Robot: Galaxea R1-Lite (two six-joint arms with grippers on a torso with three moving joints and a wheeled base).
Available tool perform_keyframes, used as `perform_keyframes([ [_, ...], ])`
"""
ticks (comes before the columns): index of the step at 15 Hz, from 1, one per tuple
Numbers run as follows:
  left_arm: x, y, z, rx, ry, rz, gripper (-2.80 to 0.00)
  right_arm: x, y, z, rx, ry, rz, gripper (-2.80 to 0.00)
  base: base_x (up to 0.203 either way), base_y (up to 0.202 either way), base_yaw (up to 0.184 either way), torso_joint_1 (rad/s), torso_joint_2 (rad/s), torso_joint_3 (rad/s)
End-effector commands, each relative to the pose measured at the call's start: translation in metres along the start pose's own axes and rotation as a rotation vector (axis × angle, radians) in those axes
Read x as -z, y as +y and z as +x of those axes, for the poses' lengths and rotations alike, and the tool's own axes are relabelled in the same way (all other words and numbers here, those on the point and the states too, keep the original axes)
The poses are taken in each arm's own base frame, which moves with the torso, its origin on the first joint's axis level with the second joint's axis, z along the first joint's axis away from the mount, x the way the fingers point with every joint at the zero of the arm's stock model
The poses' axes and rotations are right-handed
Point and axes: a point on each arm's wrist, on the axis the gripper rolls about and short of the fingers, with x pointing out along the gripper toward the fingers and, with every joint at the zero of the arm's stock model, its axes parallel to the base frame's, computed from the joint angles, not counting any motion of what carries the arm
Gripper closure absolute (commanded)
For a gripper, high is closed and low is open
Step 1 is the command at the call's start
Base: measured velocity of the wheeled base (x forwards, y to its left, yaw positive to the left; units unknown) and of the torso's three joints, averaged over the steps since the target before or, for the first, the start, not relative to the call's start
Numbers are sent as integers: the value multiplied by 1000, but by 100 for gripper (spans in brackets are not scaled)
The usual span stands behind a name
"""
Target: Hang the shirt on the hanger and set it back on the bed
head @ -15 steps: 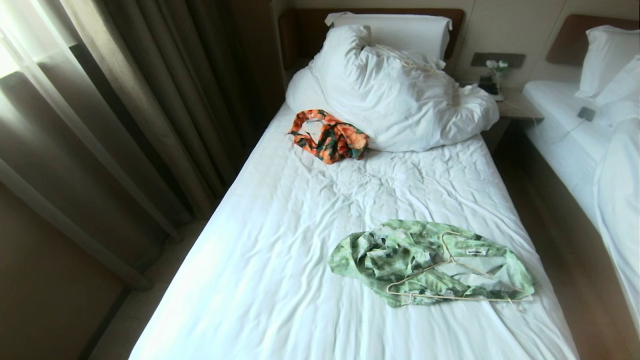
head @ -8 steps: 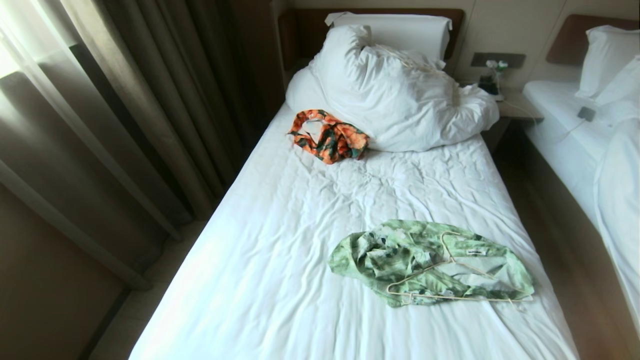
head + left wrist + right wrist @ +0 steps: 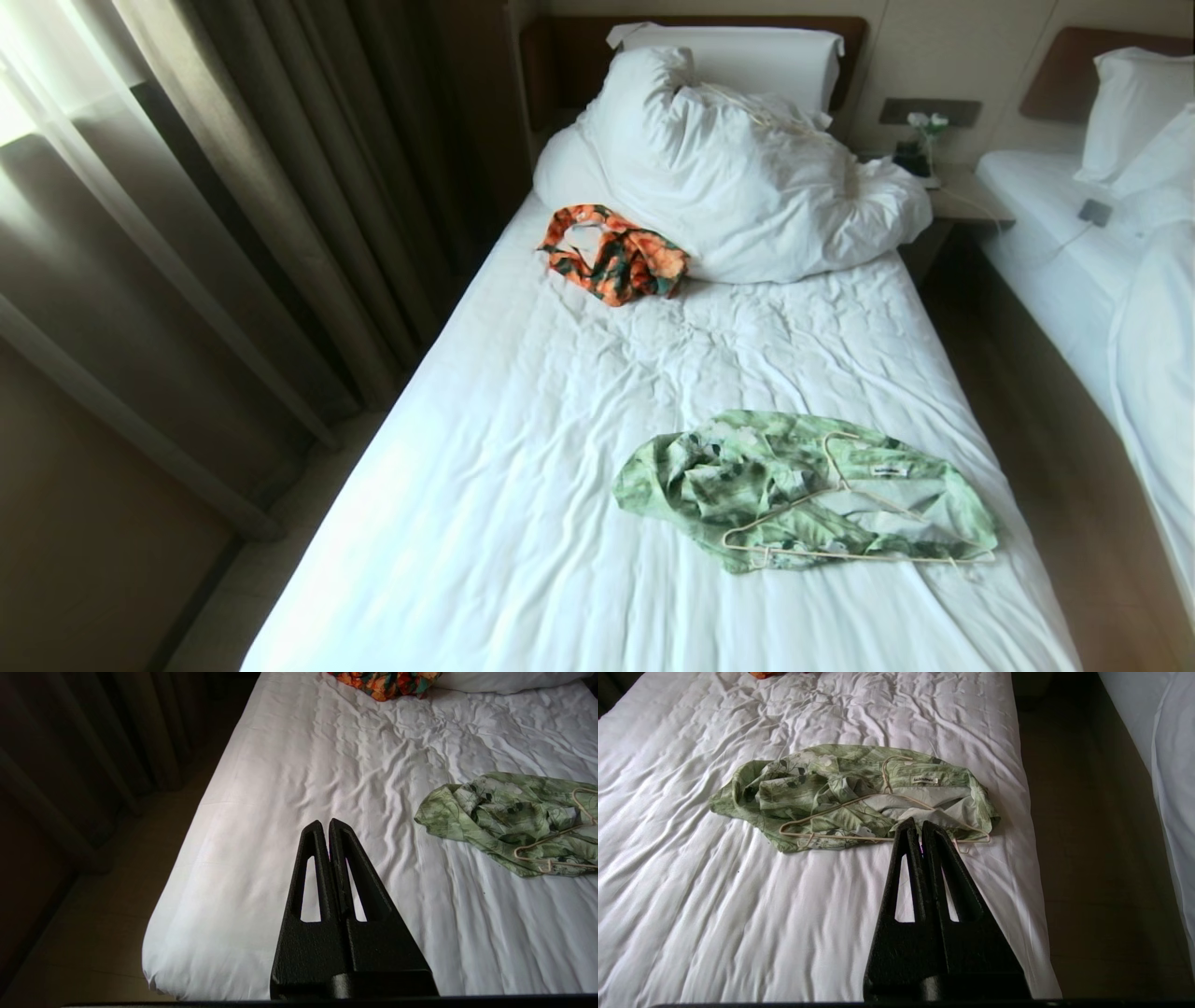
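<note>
A large single bed (image 3: 579,448) with a wrinkled white sheet is seen running from six o'clock up to twelve o'clock in the head view, ending at a brown wooden headboard (image 3: 560,56). At twelve o'clock a white pillow (image 3: 738,51) is propped against that headboard, and a bunched white duvet (image 3: 738,177) is heaped just below it. A small crumpled orange-and-dark-green floral garment (image 3: 616,254) is found touching the duvet's lower left edge. Heavy brown curtains (image 3: 233,205) are hung along the nine o'clock side, with a strip of pale floor (image 3: 280,551) between them and the mattress. At three o'clock a second white bed (image 3: 1111,280) is separated from the first by a dark wooden-floored aisle (image 3: 1046,448), and a bedside stand (image 3: 962,201) is set at about one o'clock.

The pale green short-sleeved shirt with dark leaf print (image 3: 747,476) is lain crumpled on the sheet at about five o'clock, near the bed's right edge, its white neck label turned up. The thin cream-white wire hanger (image 3: 845,537) is laid flat on top of the shirt, not threaded into it.

The middle and left half of the sheet are left bare.

The left claw (image 3: 328,823) is held clenched and empty above the bed's near left part, well apart from the shirt. The right claw (image 3: 918,823) is likewise clenched and empty, held above the sheet near the hanger.
</note>
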Motion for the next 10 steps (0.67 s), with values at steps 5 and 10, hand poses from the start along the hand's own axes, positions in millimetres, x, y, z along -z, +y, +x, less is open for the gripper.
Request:
perform_keyframes([
  [5, 0, 0, 0, -1, 1, -1, 0, 0, 0, 0, 1, 0, 2, 0, 0, 0, 0, 0, 0, 0],
  [10, 0, 0, 0, -1, 1, -1, 0, 0, 0, 0, 1, 0, 2, 0, 0, 0, 0, 0, 0, 0],
])
